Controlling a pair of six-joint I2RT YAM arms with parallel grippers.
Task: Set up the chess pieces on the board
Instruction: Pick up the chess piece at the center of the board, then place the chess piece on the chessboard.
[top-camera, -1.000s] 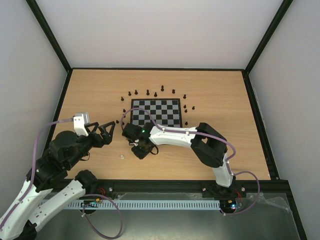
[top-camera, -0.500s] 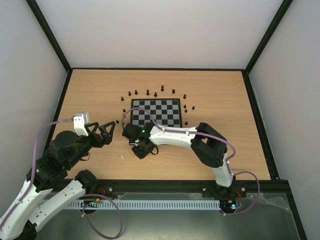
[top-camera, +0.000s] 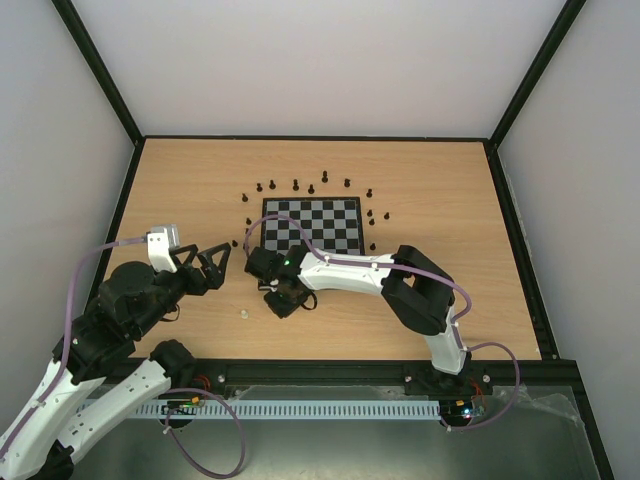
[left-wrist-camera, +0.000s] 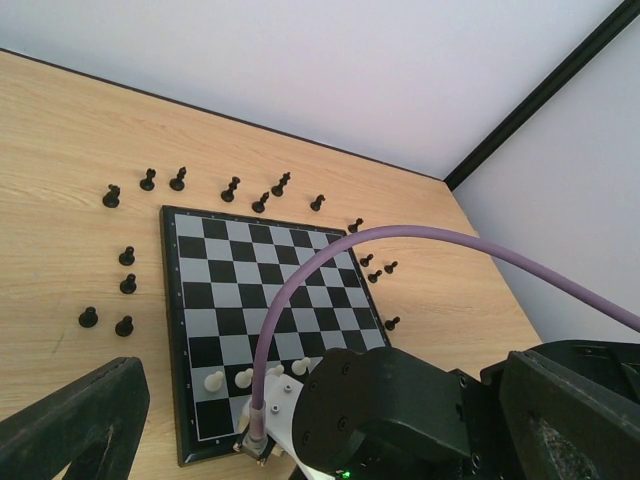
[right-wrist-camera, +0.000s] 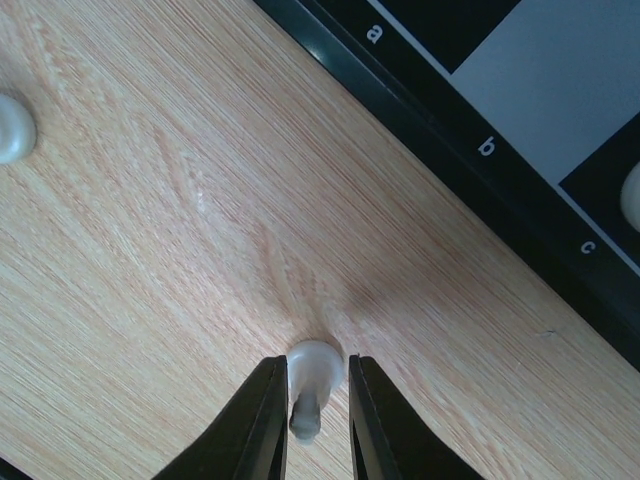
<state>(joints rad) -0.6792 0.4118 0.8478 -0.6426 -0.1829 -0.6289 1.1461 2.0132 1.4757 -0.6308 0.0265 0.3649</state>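
The board (top-camera: 312, 225) lies mid-table, with black pieces (top-camera: 310, 188) standing round its far and side edges. In the left wrist view the board (left-wrist-camera: 260, 300) carries a few cream-white pawns (left-wrist-camera: 215, 380) on its near rows. My right gripper (top-camera: 283, 300) points down at the wood just in front of the board's near left corner. In its wrist view its fingers (right-wrist-camera: 265, 420) are open on either side of a cream-white piece (right-wrist-camera: 316, 365) whose base is at the tabletop. My left gripper (top-camera: 205, 268) hangs open and empty to the left of the board.
Another cream-white piece (top-camera: 242, 313) lies loose on the wood left of the right gripper and also shows in the right wrist view (right-wrist-camera: 10, 128). The board's black frame (right-wrist-camera: 480, 150) runs close by. The right arm and a purple cable (left-wrist-camera: 300, 290) cover the board's near edge.
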